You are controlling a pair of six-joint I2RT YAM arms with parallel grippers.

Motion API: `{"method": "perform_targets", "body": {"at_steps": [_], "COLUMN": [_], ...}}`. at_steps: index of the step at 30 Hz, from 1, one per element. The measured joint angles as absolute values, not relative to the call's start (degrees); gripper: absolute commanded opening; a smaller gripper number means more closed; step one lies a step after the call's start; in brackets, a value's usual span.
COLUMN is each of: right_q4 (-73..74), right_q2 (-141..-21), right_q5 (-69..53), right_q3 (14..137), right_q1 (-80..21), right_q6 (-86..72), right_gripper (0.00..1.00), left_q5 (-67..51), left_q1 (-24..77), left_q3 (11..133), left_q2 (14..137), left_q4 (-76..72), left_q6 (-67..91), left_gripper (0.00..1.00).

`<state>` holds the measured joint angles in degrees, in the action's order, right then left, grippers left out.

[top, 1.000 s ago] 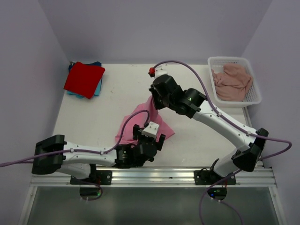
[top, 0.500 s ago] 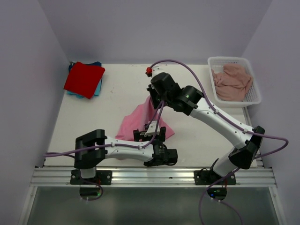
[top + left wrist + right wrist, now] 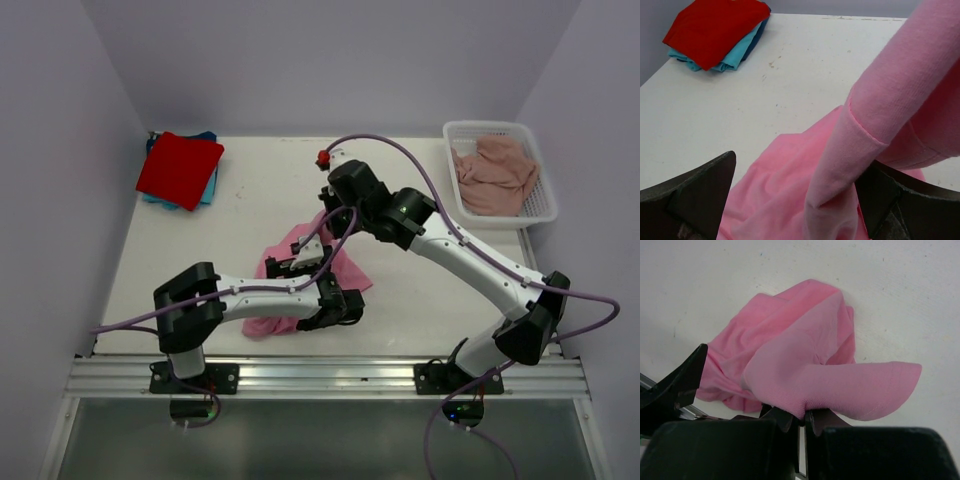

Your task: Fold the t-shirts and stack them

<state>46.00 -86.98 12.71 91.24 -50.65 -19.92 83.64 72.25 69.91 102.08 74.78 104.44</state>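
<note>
A bright pink t-shirt lies crumpled near the table's front middle. My right gripper is shut on a fold of it and holds that part up; in the right wrist view the cloth drapes out of the shut gripper. My left gripper stands open well above the same shirt, and pink cloth lies between its spread fingers. A folded red t-shirt rests on a teal-blue one at the back left. The dusty-pink t-shirt lies in the basket.
The white mesh basket stands at the back right corner. Purple cables loop over both arms. The red and teal stack also shows far off in the left wrist view. The table's front rail runs along the near edge.
My left arm has turned and moved a little left and back, and its open gripper still sits over the pink shirt. My right gripper keeps its hold and has shifted slightly.
</note>
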Motion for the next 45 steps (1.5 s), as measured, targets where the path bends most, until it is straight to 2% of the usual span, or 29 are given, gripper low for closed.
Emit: {"method": "perform_targets", "body": {"at_steps": [6, 12, 15, 20, 32, 35, 41, 45], "right_q4": [45.36, 45.43, 45.54, 45.56, 45.89, 45.89, 46.37, 46.7], "right_q2": [-86.89, -86.7, -86.67, -86.67, -88.49, -89.12, -89.52, -89.52], "right_q5": [9.74, 8.78, 8.25, 7.92, 7.75, 7.68, 7.7, 7.73], "right_q3": [91.2, 91.24, 91.24, 91.24, 93.89, 94.65, 95.26, 95.7], "right_q1": [-50.61, -51.37, -51.44, -51.42, -51.42, -51.44, -51.42, -51.44], "right_q6": [-19.81, -19.18, -18.85, -18.37, -18.33, -18.33, -18.33, -18.33], "right_gripper": [0.0, 0.0, 0.0, 0.0, 0.0, 0.0, 0.0, 0.0], "left_q5": [83.61, 82.39, 82.54, 83.53, 83.92, 83.46, 75.09, 71.0], "left_q1": [73.87, 81.78, 86.26, 96.9, 114.54, 118.74, 119.09, 119.17], "left_q3": [70.06, 71.26, 71.09, 69.49, 65.54, 62.94, 49.25, 47.37], "left_q2": [102.08, 99.11, 91.98, 73.43, 57.82, 51.75, 35.9, 33.01], "left_q4": [74.91, 74.54, 74.48, 74.72, 74.04, 65.91, 32.01, 19.27], "left_q6": [102.85, 98.45, 94.41, 83.59, 67.31, 56.84, 21.78, 7.84], "left_gripper": [1.0, 1.0, 1.0, 1.0, 1.0, 1.0, 1.0, 1.0]}}
